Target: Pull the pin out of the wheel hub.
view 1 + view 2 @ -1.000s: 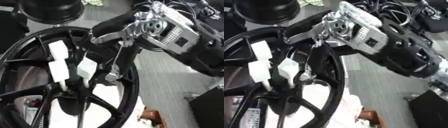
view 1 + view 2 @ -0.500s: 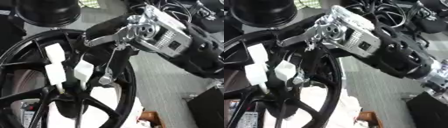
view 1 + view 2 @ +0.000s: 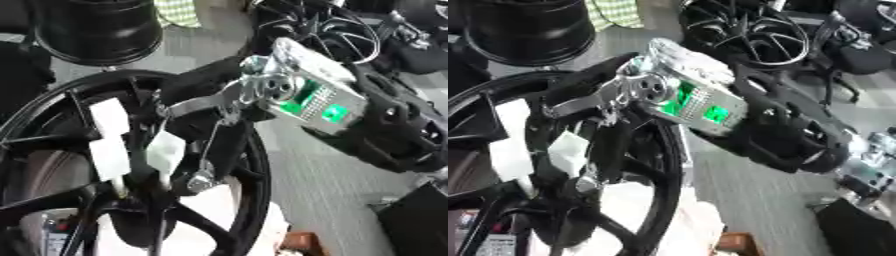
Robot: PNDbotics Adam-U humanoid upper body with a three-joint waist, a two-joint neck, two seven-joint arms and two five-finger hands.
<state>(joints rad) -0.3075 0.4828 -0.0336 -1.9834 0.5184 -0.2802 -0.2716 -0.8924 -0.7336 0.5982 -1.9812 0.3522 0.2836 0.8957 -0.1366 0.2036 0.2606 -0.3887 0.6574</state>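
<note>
**Right hand reaching into the black wheel at the hub**

A large black spoked alloy wheel [image 3: 249, 180] fills the lower left of both views, its rim curving from the upper left down to the bottom centre. Its spokes meet at a dark hub [image 3: 131, 220] near the bottom left. Three white block-headed pieces [image 3: 109, 137] sit among the spokes just above the hub, two on the left, one above the other, and one [image 3: 166, 150] beside them to the right.

The robot's right hand [image 3: 219, 107], black with silver metal links, comes in from the upper right on a bulky black forearm. A silver housing with green lights [image 3: 693, 107] sits at its wrist. The fingers [image 3: 206, 170] point down across the rim and between the spokes, ending just beside the right-hand white piece. A small round silver part shows at the lowest fingertip, close above the hub. Whether the fingers are closed on anything cannot be told, since spokes and the hand's own dark parts cover the tips. The pin itself cannot be made out.

A white cloth-like surface [image 3: 645, 210] lies under the wheel. Behind it is a grey striped floor [image 3: 337, 185], a black cylindrical tyre-like object [image 3: 96, 30] at the top left, and another dark spoked wheel [image 3: 754, 30] at the top right.

The left hand shows in neither view.
</note>
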